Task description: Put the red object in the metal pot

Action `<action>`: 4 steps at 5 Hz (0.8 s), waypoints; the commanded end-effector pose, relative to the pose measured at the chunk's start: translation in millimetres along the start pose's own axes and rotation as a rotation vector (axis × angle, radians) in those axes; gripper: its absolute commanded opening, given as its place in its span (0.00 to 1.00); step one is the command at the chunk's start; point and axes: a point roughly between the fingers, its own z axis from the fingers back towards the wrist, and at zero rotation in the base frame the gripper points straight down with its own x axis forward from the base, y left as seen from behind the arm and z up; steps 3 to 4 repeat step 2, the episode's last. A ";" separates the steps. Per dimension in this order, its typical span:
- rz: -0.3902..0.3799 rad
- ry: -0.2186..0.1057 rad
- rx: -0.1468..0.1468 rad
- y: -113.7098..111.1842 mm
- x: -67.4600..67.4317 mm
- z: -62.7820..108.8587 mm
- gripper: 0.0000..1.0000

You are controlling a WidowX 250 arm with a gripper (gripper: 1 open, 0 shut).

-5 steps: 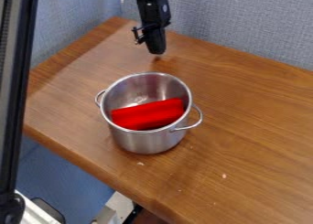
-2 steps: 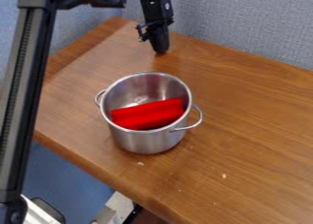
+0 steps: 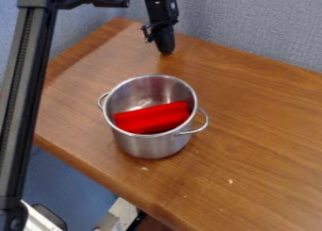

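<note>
The red object (image 3: pixel 153 117) lies inside the metal pot (image 3: pixel 152 144), resting tilted across its bottom. The shiny pot stands upright on the wooden table, toward its left front, with a loop handle on each side. My black gripper (image 3: pixel 164 49) hangs over the back of the table, above and behind the pot, well apart from it. Its fingers are pressed together, shut, with nothing between them.
The wooden table (image 3: pixel 239 131) has its edges close to the pot on the left and front. A dark stand pole (image 3: pixel 28 103) runs down the left side. A blue-grey wall lies behind.
The gripper has stayed in place over the back of the table. The dark stand at the left has shifted in view. Pot and red object are unchanged.
</note>
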 end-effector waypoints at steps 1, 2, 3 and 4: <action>0.028 0.006 0.035 -0.5 7.0 11.3 1.00; 0.064 0.005 0.044 -3.3 11.7 15.7 0.00; 0.064 0.005 0.044 -3.3 11.7 15.7 0.00; 0.064 0.005 0.044 -3.3 11.7 15.7 0.00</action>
